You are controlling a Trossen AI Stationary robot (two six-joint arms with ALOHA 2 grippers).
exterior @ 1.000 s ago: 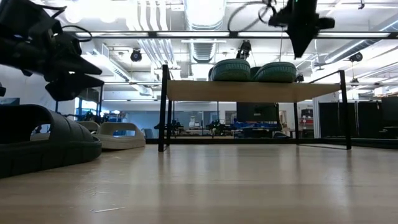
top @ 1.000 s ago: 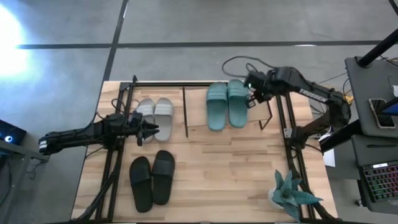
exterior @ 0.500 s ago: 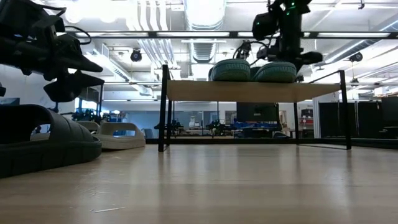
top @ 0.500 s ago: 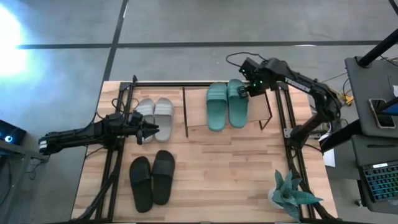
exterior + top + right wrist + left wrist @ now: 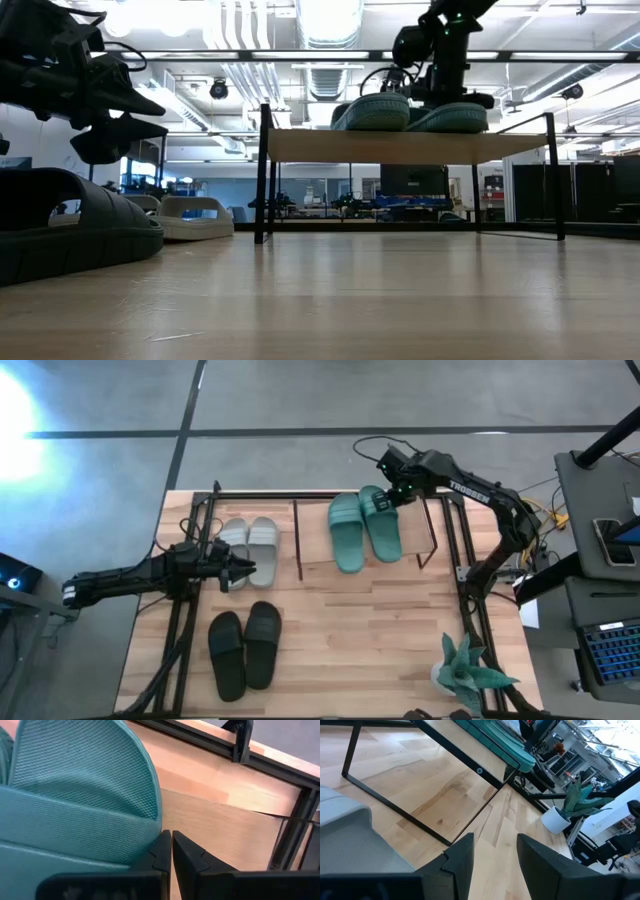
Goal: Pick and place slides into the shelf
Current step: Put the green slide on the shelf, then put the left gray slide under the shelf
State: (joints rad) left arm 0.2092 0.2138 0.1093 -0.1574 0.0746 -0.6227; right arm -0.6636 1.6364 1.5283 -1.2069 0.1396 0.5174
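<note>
your desk (image 5: pixel 400 650) is a pale wooden top with a black frame (image 5: pixel 455 575) running round it, and the shelf (image 5: pixel 420 535) stands on its far half toward the right side, plank top up on thin black wire legs. on that plank you have the teal slides (image 5: pixel 362 530), side by side and touching; the one nearer the right arm lies skewed, with its far end swung in toward its mate. the black slides (image 5: pixel 243 648) lie together on the desk on the near left, and the grey slides (image 5: pixel 249 544) sit on the desk farther back on the left, beside the shelf and not on it. a small potted plant (image 5: pixel 466 672) stands at the near right corner. your left end effector (image 5: pixel 243 570) hovers well above the desk just at the near end of the grey slides, its fingers (image 5: pixel 462 862) apart with nothing between them. your right end effector (image 5: pixel 388 495) is at the far end of the skewed teal slide, fingers (image 5: pixel 162 852) pressed together and empty, their tips right against the edge of that slide's strap.
</note>
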